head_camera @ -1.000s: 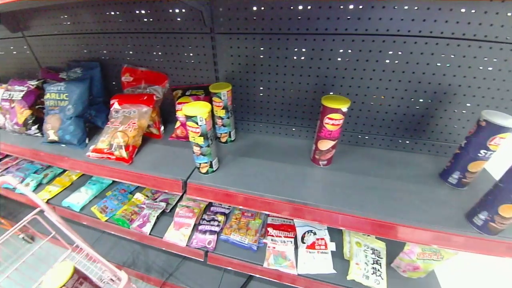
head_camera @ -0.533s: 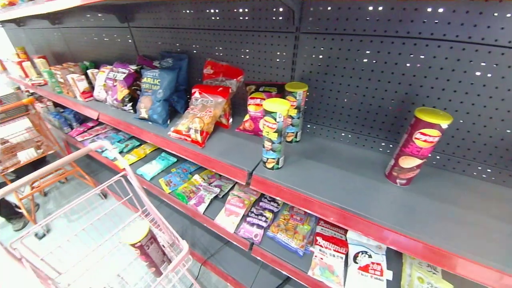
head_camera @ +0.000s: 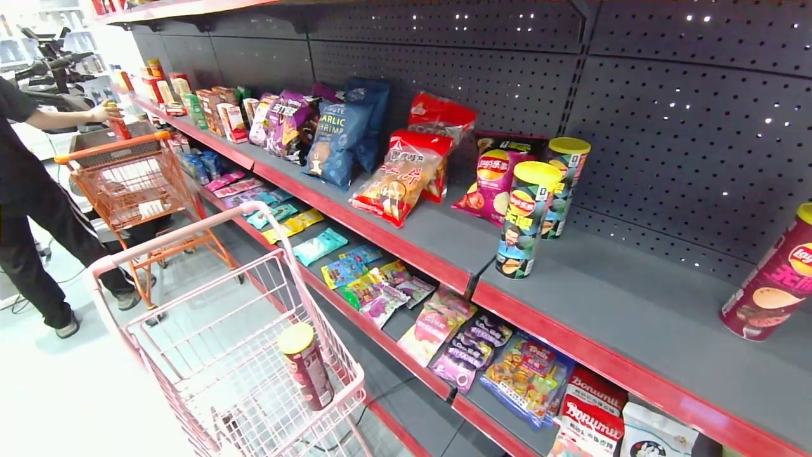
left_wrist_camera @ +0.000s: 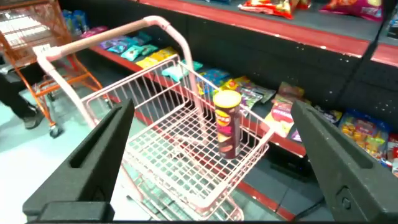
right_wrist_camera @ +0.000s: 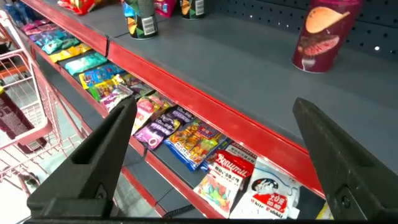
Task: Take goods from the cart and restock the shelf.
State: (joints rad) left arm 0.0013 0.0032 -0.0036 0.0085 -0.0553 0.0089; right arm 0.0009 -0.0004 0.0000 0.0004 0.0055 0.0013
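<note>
Both arms are hanging out low with nothing in them. The left gripper (left_wrist_camera: 211,109) has its fingers spread wide and sits above the pink cart (head_camera: 184,233), looking at a slant into the basket. The right gripper (right_wrist_camera: 214,102) is spread just as wide, out in front of the red edge of the grey shelf (head_camera: 602,304).

In the cart there's one maroon chip can (head_camera: 306,365) with a yellow lid. It's standing more or less upright in the corner of the basket closest to the shelving, right against the wire. Neither gripper is touching it.

Just past the cart, the lower shelf has a row of flat candy packets (head_camera: 380,292) lying face up, teal, yellow, pink and purple ones all side by side.

One level up on the grey shelf, a green-patterned chip can (head_camera: 525,219) with a yellow lid stands near the front edge, and a second can of the same kind (head_camera: 563,187) stands just behind it. Well off to the right on that same board there's another maroon chip can (head_camera: 774,285), upright, with bare shelf between it and the green ones.

Left of the green cans: a red snack bag (head_camera: 399,178) leaning back, then a blue shrimp-chip bag (head_camera: 339,143), then purple bags and small boxes running further down the aisle. An orange cart (head_camera: 136,178) is parked way down there too.
</note>
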